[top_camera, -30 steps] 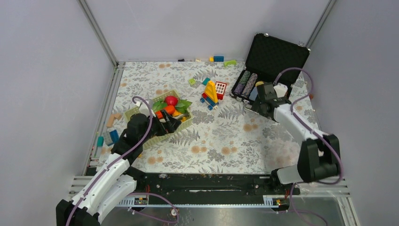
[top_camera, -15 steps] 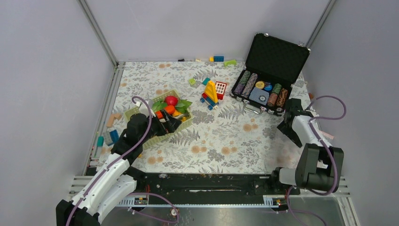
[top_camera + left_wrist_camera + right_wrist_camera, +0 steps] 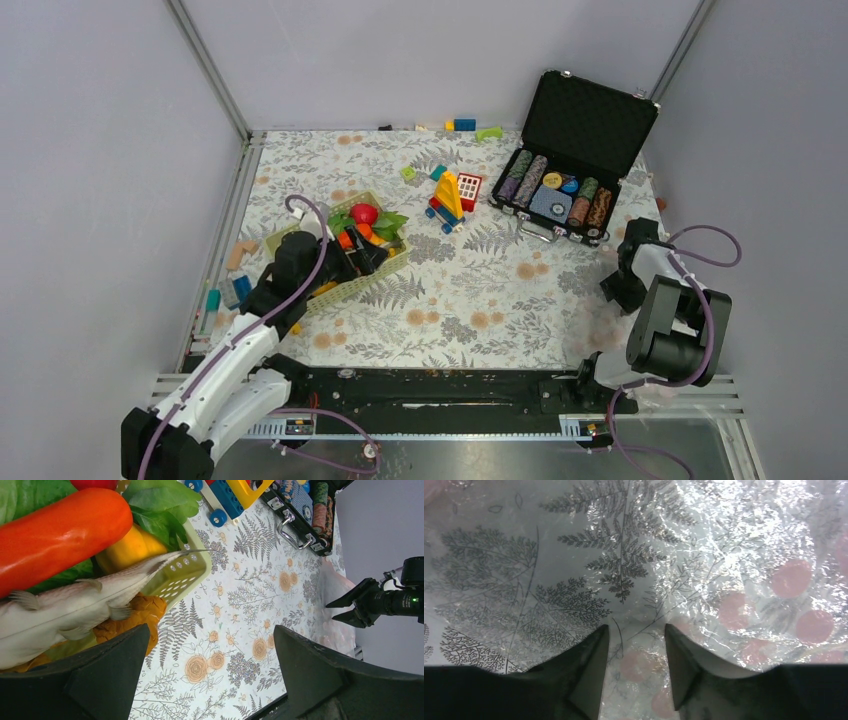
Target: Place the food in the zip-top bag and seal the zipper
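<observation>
One clear zip-top bag (image 3: 704, 555) lies at the table's (image 3: 480, 290) right edge under the right end effector (image 3: 636, 630), which is narrowed but unclenched. One carrot (image 3: 60, 530), one yellow piece (image 3: 127, 550) and one fish (image 3: 75, 610) fill one basket (image 3: 185, 575). The left end effector (image 3: 211, 632) is released.

Toy food (image 3: 362, 225) heaped in basket (image 3: 182, 575), clear bag (image 3: 724, 545) lying crinkled

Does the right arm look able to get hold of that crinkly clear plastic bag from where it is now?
Probably yes. The right arm has its jaws partly apart right at the crinkly clear plastic bag, which fills its wrist view; nothing lies between them.
</observation>
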